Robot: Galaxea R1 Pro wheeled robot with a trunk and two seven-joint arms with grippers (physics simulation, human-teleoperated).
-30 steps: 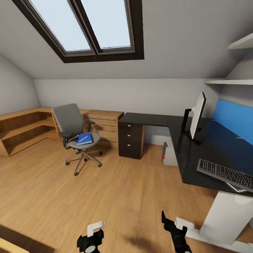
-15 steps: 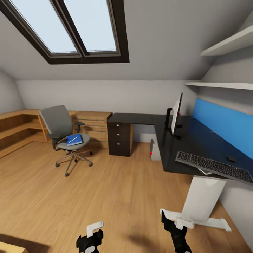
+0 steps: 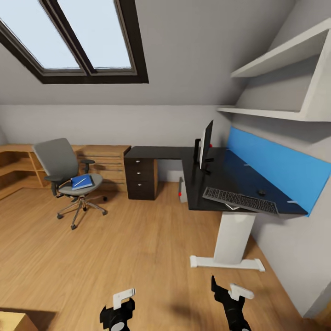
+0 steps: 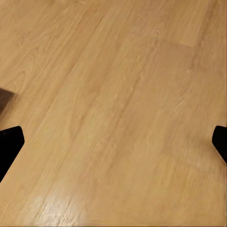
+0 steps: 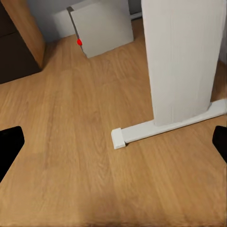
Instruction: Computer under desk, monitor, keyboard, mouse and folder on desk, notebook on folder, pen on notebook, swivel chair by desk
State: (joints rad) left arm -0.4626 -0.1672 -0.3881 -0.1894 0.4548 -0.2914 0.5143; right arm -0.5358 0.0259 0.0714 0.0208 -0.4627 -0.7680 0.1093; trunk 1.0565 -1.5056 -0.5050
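Grippers: we find left gripper (image 4: 113, 142) and right gripper (image 5: 113, 142) spread, empty, carried low for travel.
Folder: blue folder (image 3: 82, 181) on swivel chair (image 3: 64, 172), pen (image 3: 80, 182) atop.
Desk: keyboard (image 3: 240, 200) beside monitor (image 3: 205, 144); desk (image 3: 220, 177) well apart from chair.

Left end effector (image 3: 118, 310): black body, round pale cap at base, white angular bracket on top. Right end effector (image 3: 231, 301): black, pointed finger (image 3: 215, 284), white bracket alongside. Wrist views: finger tips were plain matte black, unmarked.
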